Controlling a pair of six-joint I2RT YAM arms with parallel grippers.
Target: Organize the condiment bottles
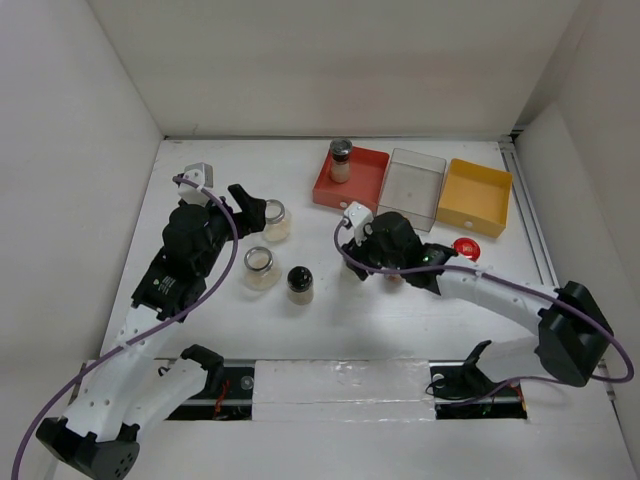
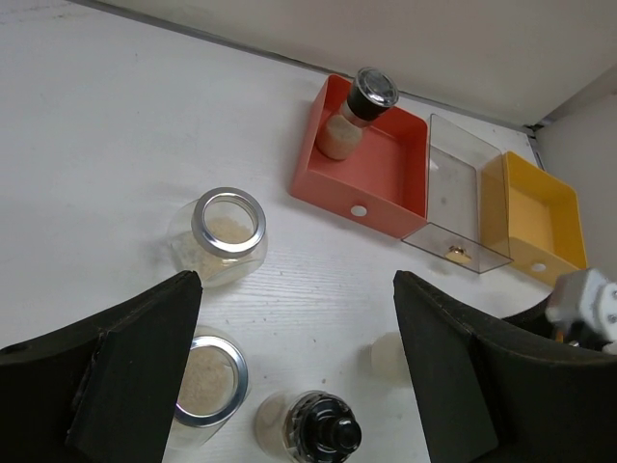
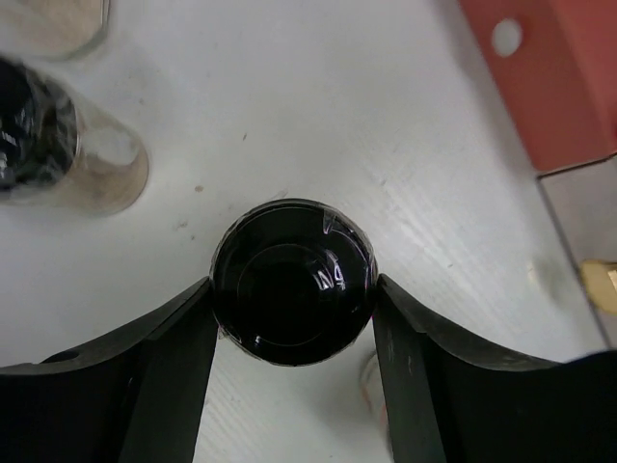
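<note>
1. One black-capped shaker (image 3: 292, 282) sits between the fingers of the right gripper (image 3: 292, 289), which press on both sides of its cap and clamp it. It is near the front of the red tray (image 1: 352, 180). Whether its base is on the worktop (image 1: 270, 165) cannot be told.
2. A second black-capped shaker (image 1: 299, 284) stands upright on the worktop to the left of the right gripper.
3. Two open glass jars stand further left. The near jar (image 1: 260, 268) is just beside the second shaker, and the far jar (image 1: 275, 220) is behind it.
4. The left gripper (image 2: 292, 289) hangs just left of the far jar, its fingers wide apart and holding nothing.
5. A grey-lidded shaker (image 1: 341, 160) stands in the back corner of the red tray.
6. A clear tray (image 1: 412, 187) and a yellow tray (image 1: 475, 197) sit in a row to the right of the red tray.
7. A red-capped bottle (image 1: 466, 249) stands in front of the yellow tray, close to the right arm.
</note>
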